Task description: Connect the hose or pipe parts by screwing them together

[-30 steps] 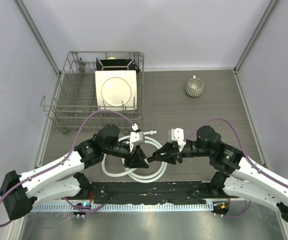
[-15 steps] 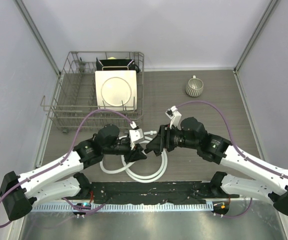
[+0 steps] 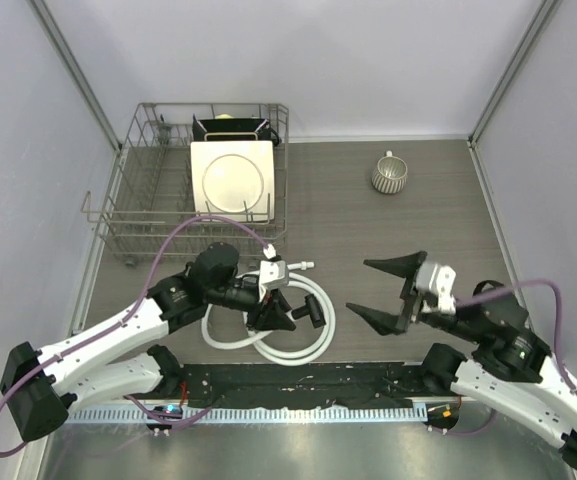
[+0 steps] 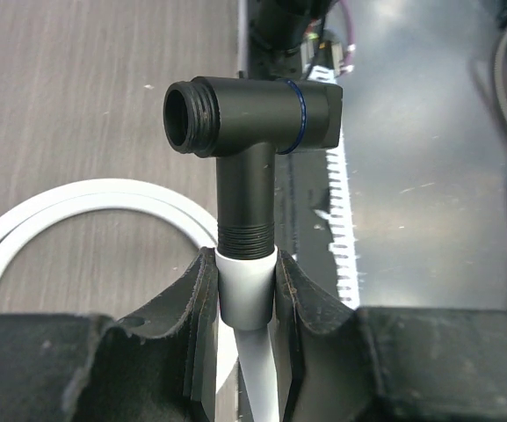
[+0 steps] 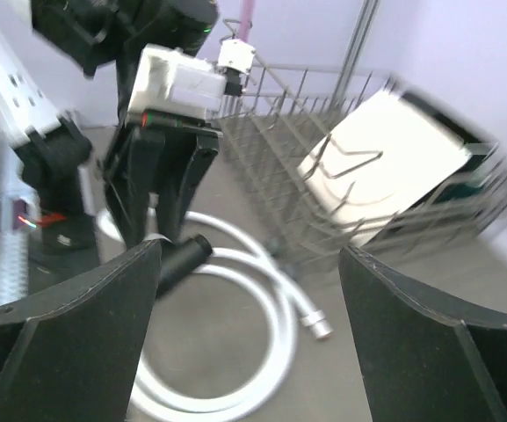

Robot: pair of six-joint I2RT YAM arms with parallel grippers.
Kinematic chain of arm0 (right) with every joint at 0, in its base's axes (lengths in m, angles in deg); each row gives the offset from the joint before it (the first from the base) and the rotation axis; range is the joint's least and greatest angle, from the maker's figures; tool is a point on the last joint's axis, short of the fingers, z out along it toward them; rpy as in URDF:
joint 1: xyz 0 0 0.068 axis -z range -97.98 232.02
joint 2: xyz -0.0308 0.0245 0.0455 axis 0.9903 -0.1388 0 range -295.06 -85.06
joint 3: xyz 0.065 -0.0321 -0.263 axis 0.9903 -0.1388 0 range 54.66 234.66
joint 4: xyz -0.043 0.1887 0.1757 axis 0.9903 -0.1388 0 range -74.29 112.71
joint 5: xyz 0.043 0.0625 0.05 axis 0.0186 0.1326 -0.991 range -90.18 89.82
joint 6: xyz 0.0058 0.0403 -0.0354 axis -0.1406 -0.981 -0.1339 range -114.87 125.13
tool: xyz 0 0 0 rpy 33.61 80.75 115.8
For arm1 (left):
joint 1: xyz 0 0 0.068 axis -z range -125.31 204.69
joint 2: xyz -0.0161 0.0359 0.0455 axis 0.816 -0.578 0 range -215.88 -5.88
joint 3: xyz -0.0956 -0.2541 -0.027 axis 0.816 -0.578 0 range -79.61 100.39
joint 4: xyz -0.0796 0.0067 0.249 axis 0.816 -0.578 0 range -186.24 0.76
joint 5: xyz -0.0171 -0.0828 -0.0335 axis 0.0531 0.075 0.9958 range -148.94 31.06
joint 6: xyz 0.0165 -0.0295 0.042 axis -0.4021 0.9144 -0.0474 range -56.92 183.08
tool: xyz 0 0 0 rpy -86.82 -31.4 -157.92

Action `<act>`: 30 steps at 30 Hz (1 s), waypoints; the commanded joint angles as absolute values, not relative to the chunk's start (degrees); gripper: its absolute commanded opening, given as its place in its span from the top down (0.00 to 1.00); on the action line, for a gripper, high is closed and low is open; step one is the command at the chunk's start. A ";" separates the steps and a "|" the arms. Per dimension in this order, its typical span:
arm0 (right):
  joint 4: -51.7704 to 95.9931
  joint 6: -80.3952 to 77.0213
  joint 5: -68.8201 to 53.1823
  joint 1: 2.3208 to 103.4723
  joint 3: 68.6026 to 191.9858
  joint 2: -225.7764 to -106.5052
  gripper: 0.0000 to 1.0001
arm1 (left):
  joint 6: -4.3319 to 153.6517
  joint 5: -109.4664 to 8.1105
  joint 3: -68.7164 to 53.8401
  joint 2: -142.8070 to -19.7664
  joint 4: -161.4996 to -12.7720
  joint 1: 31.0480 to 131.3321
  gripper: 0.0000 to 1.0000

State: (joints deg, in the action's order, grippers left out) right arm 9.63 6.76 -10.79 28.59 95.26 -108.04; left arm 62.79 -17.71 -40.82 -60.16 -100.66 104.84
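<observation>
- The left gripper is clamped on a white end connector, one finger on each side of it.
- A black T-shaped plastic fitting sits on that connector. Its threaded stem runs straight out from between the fingers, along the gripper's own line.
- The fitting's crossbar lies across the stem. In the left wrist view its open threaded mouth points left, and the end with a thin blue ring points right.
- From above, the fitting sticks out of the left gripper toward the right arm's side.
- The long white flexible hose lies in flat loops on the table, under and around the left gripper.
- The hose's free end lies just beyond that gripper.
- The right gripper stands well apart from the fitting. Its fingers are spread wide with nothing between them, and it faces the hose.
- The grey-brown wood-grain table has a black strip along its near edge.
- Farther off stand a wire dish rack holding a square white plate and a ribbed pale cup.
- Pale lavender walls close in the back and both sides.
</observation>
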 commanded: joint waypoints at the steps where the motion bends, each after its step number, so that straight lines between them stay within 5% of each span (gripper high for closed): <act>1: 11.20 41.93 -18.10 28.41 89.29 -103.16 0.12 | 66.06 -4.38 -36.89 -59.94 -95.66 103.30 1.00; 13: -0.49 62.42 -26.53 28.41 97.97 -112.30 0.13 | 69.50 2.50 -36.28 -60.19 -96.18 102.85 1.00; 30: -7.70 68.15 -37.18 28.32 103.97 -122.15 0.17 | 70.20 3.29 -36.63 -62.57 -93.37 102.50 1.00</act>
